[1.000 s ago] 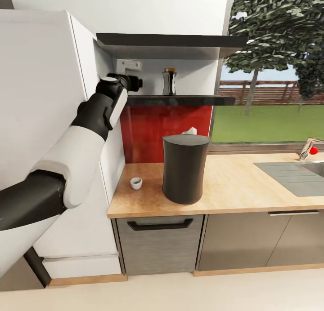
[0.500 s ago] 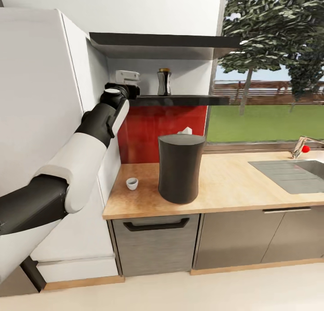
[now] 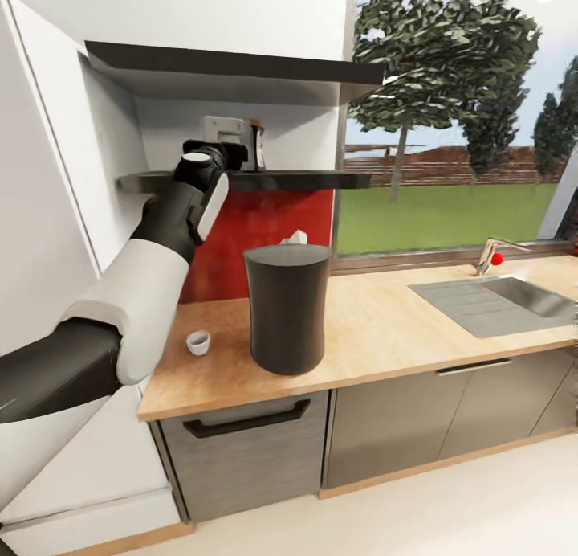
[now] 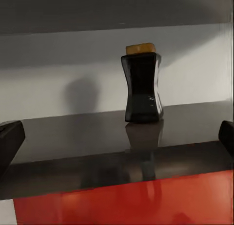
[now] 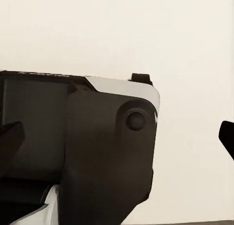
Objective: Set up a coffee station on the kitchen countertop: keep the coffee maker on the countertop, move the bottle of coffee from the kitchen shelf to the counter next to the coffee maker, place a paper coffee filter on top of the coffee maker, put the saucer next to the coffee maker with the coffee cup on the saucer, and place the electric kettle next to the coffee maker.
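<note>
The bottle of coffee is a small, glossy near-black jar, pinched at the waist and flared at shoulder and base, with a flat gold-brown lid; a faint pale mark shows low on its side, too dim to read. It stands upright on the kitchen shelf, a thin glossy black slab that mirrors the jar's base, straight ahead of the left jaws and well beyond their tips, close to the white back wall. The left jaws are spread wide: one dark fingertip and the other sit at opposite edges of the wrist view with nothing between them but the shelf's front edge and the red panel beneath it.

From the head view the jar is mostly hidden behind the left arm's wrist and the white part of its gripper, so only a dark sliver shows. Below the jaws, on the surface, stands the coffee maker, a tall matte dark-grey drum; a pale scrap that looks like the paper coffee filter peeks over its far rim, and whether it rests on top or lies behind cannot be told. The coffee cup, tiny and white, sits beside the drum, apart from it.

The right jaws are also spread, their tips cut off at the frame edges, and a dark robot housing blocks much of what lies between them.
</note>
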